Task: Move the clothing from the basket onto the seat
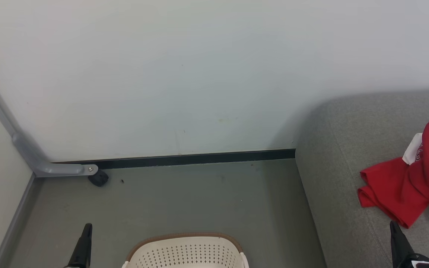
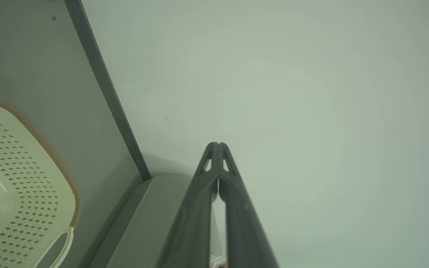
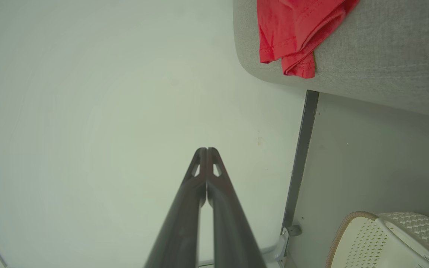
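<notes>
The basket [image 1: 186,257] sits on the floor [image 1: 199,197] at 6 o'clock in the head view. The bottom edge cuts it off, so only its far rim and perforated wall show, and what it holds cannot be told. The seat [image 1: 333,167] fills 3 to 5 o'clock, with its right and near parts out of frame. On it at 3 o'clock lies a red garment [image 1: 397,190] with white trim, crumpled and cut by the right edge; a mark on the white part is too small to read. The left end effector [image 1: 87,227] rises at 7 o'clock beside the basket and apart from it, with only its dark tip in frame. The right end effector [image 1: 394,225] rises at 5 o'clock over the seat, its tip close under the garment's lower hem; contact cannot be judged here. In the left wrist view the left end effector [image 2: 217,145] has its fingers pressed together on nothing, pointing at the wall [image 2: 311,111], with the basket [image 2: 32,178] at 8 o'clock, half cut off. In the right wrist view the right end effector [image 3: 207,150] is likewise closed and empty, well clear of the garment [image 3: 292,33] at 1 o'clock, whose upper part is out of frame; the basket [image 3: 359,238] shows at 4 o'clock. A grey bracket [image 1: 50,169] with a dark foot [image 1: 98,178] stands at 9 o'clock.
</notes>
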